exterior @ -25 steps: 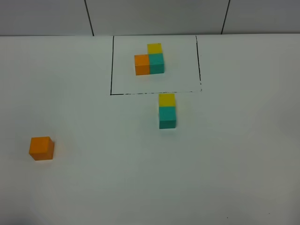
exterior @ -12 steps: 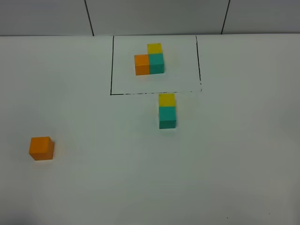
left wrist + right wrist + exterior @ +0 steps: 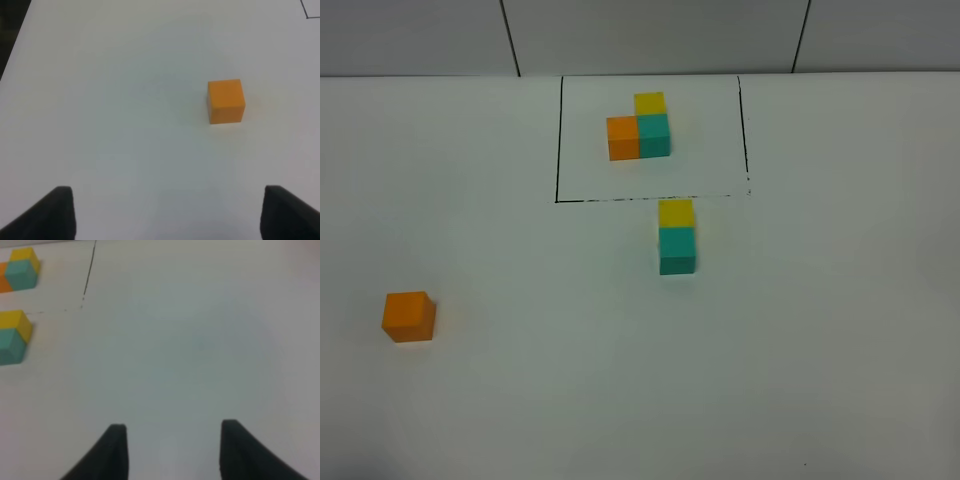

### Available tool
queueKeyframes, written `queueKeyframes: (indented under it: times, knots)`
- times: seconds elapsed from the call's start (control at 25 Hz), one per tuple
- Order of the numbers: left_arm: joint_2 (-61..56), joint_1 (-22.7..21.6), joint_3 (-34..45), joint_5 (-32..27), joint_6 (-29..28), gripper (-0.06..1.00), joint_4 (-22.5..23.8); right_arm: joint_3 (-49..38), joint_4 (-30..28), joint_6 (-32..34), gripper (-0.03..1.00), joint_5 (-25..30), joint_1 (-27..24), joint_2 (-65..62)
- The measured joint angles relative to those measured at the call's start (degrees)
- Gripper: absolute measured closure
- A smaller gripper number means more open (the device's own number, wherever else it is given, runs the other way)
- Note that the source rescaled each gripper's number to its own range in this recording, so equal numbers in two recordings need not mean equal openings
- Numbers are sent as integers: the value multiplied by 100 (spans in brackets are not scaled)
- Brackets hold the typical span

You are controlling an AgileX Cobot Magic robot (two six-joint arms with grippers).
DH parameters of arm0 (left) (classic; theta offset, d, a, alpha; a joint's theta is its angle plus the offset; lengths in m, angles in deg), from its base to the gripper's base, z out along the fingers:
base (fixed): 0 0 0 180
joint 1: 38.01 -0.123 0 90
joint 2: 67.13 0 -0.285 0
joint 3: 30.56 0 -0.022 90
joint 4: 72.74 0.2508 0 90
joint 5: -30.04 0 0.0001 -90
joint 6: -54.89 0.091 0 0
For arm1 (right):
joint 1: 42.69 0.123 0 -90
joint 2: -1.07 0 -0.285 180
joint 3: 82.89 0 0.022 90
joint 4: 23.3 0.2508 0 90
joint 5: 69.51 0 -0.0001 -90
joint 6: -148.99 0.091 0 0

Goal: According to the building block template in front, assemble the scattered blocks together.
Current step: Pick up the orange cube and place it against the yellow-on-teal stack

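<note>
Orange block (image 3: 409, 316), odd one out among the scattered blocks, sits alone at the desk's (image 3: 840, 330) near left, well apart from the yellow-and-teal pair (image 3: 676, 236) touching just outside the building block template (image 3: 639, 127). It lies ahead of the left claw (image 3: 167, 210), the nearer one, jaws wide and empty. The right claw (image 3: 172, 450), narrower, grips nothing, and both arms escape the high camera.

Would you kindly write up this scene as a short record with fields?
template: black frame around an L of orange, teal and yellow cubes
yellow block: touching the teal block, just outside the frame's near line
orange block: alone, far to the left
left hand: open, empty, facing the orange block
right hand: fingers apart, empty
still to do: orange block against the teal block's left side
</note>
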Motion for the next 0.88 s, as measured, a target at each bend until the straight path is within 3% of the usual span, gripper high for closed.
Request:
queueKeyframes:
  times: [0.6, 0.72, 0.88]
  knots:
    - [0, 0, 0, 0, 5, -6, 0, 0, 0, 0, 95, 0, 0, 0]
    - [0, 0, 0, 0, 5, -6, 0, 0, 0, 0, 85, 0, 0, 0]
    - [132, 0, 0, 0, 5, -6, 0, 0, 0, 0, 62, 0, 0, 0]
